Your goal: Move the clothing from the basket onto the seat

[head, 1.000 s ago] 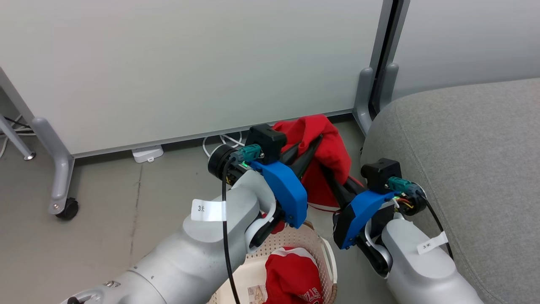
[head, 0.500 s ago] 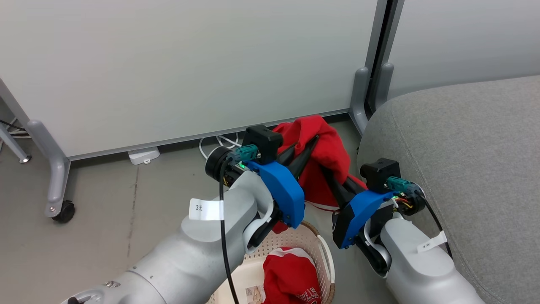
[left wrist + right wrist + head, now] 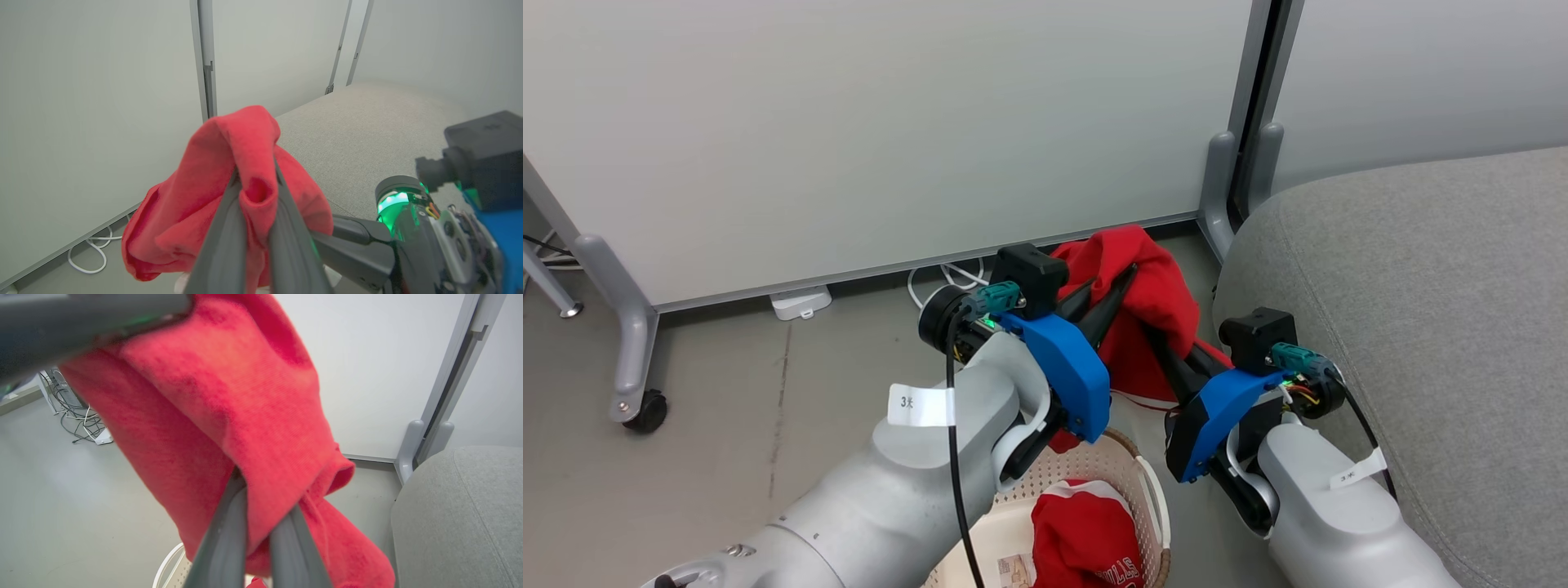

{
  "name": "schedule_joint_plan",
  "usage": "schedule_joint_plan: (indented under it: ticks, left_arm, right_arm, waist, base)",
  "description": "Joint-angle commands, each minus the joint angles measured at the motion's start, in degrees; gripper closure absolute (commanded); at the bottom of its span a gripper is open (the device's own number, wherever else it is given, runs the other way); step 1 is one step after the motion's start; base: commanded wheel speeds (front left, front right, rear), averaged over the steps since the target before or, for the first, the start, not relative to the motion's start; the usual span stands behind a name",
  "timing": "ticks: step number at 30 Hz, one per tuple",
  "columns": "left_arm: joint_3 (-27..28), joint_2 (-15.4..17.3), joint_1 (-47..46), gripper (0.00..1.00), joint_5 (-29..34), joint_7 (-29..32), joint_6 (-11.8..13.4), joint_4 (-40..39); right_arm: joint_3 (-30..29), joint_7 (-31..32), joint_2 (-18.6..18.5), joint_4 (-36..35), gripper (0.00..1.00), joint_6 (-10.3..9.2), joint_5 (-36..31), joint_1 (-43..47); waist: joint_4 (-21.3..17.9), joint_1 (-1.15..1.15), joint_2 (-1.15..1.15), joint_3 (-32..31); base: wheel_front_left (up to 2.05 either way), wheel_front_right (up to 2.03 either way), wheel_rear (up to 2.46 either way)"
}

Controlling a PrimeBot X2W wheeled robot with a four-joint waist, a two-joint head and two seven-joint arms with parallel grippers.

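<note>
From my head, I see my left gripper (image 3: pixel 1127 273) and my right gripper (image 3: pixel 1153 328) both pinching one red shirt (image 3: pixel 1160 286). Each gripper is squeezed tight on the cloth. The tips of my left gripper are at the top of the shirt, and the tips of my right gripper are lower down, on its right side. The shirt hangs in the air over the floor (image 3: pixel 727 425), past the far end of the basket (image 3: pixel 1131 447). The seat (image 3: pixel 1421 269) is to the right of the shirt, and a strip of floor shows between them. A second red shirt (image 3: pixel 1086 535) with white letters lies inside the basket, under my arms.

From my left wrist, my two fingers stick up with a fold of the red shirt caught between them. The shirt flops over their tips and hangs down to the left. The grey seat is behind it on the right. A white cable (image 3: pixel 94 261) lies on the floor by the wall.

From my right wrist, my two fingers go up into the red shirt and nip a fold of it. The cloth hangs around them on both sides. The seat is at the right, low down.
</note>
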Motion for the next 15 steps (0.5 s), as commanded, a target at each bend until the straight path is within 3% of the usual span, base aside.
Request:
schedule_joint_plan:
  ticks: [1, 4, 5, 6, 15]
  left_arm:
    - [-0.04, -0.02, -0.73, 1.0, -0.23, -0.31, -0.16, 0.25]
    - [-0.09, -0.01, -0.51, 1.0, -0.94, 0.01, -0.2, 0.43]
    - [-0.1, -0.01, -0.59, 0.22, -1.01, 0.01, 0.05, 0.51]
    - [-0.12, -0.01, -0.72, 0.0, -1.05, -0.02, 0.32, 0.54]
    - [-0.36, -0.02, -0.99, 0.0, -0.56, -0.24, 0.87, 0.58]
  right_arm:
    - [0.18, -0.42, -0.21, 0.19, 1.0, 0.01, 0.33, -1.08]
    - [0.18, -0.47, -0.21, 0.38, 1.0, 0.01, 0.58, -1.28]
    - [0.07, -0.51, -0.21, 0.51, 1.0, 0.01, 0.66, -1.34]
    - [0.01, -0.55, -0.21, 0.61, 1.0, 0.01, 0.71, -1.34]
    - [0.6, -0.81, -0.2, 0.86, 1.0, 0.01, 1.26, -1.24]
  waist:
    - [-0.05, 0.0, 0.0, 0.02]
    - [-0.09, 0.0, 0.0, 0.06]
    - [-0.09, 0.0, 0.0, 0.07]
    - [-0.07, 0.0, 0.0, 0.09]
    - [-0.08, 0.0, 0.0, 0.12]
  base:
    - [0.0, 0.0, 0.0]
    - [0.0, 0.0, 0.0]
    - [0.0, 0.0, 0.0]
    - [0.0, 0.0, 0.0]
    - [0.0, 0.0, 0.0]
